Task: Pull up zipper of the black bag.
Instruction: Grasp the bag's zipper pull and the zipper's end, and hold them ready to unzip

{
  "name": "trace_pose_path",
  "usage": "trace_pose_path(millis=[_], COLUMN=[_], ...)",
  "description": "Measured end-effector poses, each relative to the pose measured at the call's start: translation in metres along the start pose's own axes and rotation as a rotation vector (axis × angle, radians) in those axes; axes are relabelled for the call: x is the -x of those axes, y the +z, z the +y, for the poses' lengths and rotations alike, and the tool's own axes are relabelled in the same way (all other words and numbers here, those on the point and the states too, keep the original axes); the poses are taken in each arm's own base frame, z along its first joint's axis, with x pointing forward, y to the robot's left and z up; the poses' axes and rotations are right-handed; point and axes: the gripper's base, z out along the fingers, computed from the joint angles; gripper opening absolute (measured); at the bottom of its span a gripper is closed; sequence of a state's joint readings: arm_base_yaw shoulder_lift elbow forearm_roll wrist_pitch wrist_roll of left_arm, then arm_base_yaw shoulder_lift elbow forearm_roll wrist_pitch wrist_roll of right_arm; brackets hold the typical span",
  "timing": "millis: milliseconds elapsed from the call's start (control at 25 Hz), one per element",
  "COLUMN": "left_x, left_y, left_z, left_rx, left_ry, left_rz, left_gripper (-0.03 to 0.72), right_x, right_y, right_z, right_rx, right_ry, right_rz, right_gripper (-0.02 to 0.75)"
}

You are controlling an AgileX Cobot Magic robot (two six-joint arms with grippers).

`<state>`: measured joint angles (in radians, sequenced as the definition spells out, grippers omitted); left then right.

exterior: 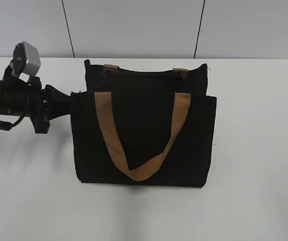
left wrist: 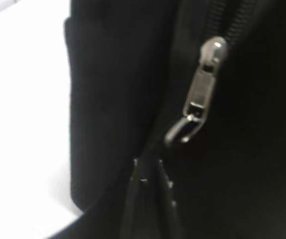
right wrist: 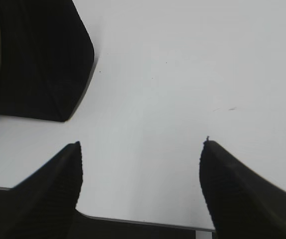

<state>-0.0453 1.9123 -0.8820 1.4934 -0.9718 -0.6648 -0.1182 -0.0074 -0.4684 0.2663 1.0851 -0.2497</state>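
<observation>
The black bag [exterior: 143, 135] is found lying on the white table [exterior: 254, 201], its tan straps [exterior: 143, 135] spread across the front panel. The left gripper [exterior: 73, 96] is brought against the bag's upper left corner, where its tip is lost against the black fabric.

In the left wrist view, the zipper [left wrist: 203, 92] is seen close up: a silver pull tab hangs from the slider on the dark teeth line. The fingertips [left wrist: 148, 199] of the left gripper are pressed nearly together just below the tab's ring. Whether the ring is actually pinched cannot be told; the tips appear to end just short of it or merely touch it. How far the zipper is closed cannot be established. The task is judged to be at an early stage, with the pull itself not yet made.

The right gripper [right wrist: 140, 186] is seen only in its own wrist view, jaws spread wide, holding nothing, above bare table beside a bag corner [right wrist: 43, 64]. It is absent from the exterior view. The pull tab, plain in the left wrist view, cannot be made out in the exterior view.
</observation>
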Motion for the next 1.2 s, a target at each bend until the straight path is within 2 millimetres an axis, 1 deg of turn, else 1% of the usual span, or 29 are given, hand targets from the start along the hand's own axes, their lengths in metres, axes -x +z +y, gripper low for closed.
trace_pose_path(millis=[80,120,160,240,360,400,480,560,680,800,880,960,1000,1040,1080,1200], left_x=[0.0,0.0,0.0,-0.002,-0.003,-0.003,-0.002,-0.002,-0.005,-0.012,-0.016,-0.016,-0.016,-0.016,-0.015,-0.007], left_y=[0.0,0.0,0.0,0.0,0.0,0.0,0.0,0.005,0.017,0.03,0.035,0.036,0.036,0.036,0.036,0.03], left_z=[-0.002,-0.003,-0.005,-0.007,-0.008,-0.008,-0.008,-0.01,-0.014,-0.014,-0.01,-0.007,-0.007,-0.006,-0.007,-0.007], left_rx=[-0.026,-0.038,-0.051,-0.075,-0.09,-0.09,-0.089,-0.09,-0.101,-0.089,-0.049,-0.017,-0.009,-0.007,-0.009,0.013], left_ry=[0.006,0.003,0.006,0.016,0.022,0.021,0.018,0.017,0.019,0.006,-0.018,-0.04,-0.044,-0.044,-0.039,-0.013], left_rz=[0.001,0.001,0.005,0.019,0.031,0.031,0.03,0.035,0.052,0.058,0.042,0.024,0.022,0.021,0.022,0.028], left_gripper=[-0.01,0.004,0.035,0.13,0.336,0.387,0.435,0.453,0.441,0.365,0.269,0.146,0.065,0.034,0.023,0.022], right_x=[0.0,0.0,0.0,0.0,0.0,0.0,0.0,0.0,0.0,0.0,0.0,0.0,0.0,0.0,0.0,0.0], right_y=[0.0,0.0,0.0,0.0,0.0,0.0,0.0,0.0,0.0,0.0,0.0,0.0,0.0,0.0,0.0,0.0], right_z=[0.0,0.0,0.0,0.0,0.0,0.0,0.0,0.0,0.0,0.0,0.0,0.0,0.0,0.0,0.0,0.0], right_rx=[0.0,0.0,0.0,0.0,0.0,0.0,0.0,0.0,0.0,0.0,0.0,0.0,0.0,0.0,0.0,0.0], right_ry=[0.0,0.0,0.0,0.0,0.0,0.0,0.0,0.0,0.0,0.0,0.0,0.0,0.0,0.0,0.0,0.0], right_rz=[0.0,0.0,0.0,0.0,0.0,0.0,0.0,0.0,0.0,0.0,0.0,0.0,0.0,0.0,0.0,0.0], right_gripper=[0.557,0.557,0.557,0.557,0.557,0.557,0.557,0.557,0.557,0.557,0.557,0.557,0.557,0.557,0.557,0.557])
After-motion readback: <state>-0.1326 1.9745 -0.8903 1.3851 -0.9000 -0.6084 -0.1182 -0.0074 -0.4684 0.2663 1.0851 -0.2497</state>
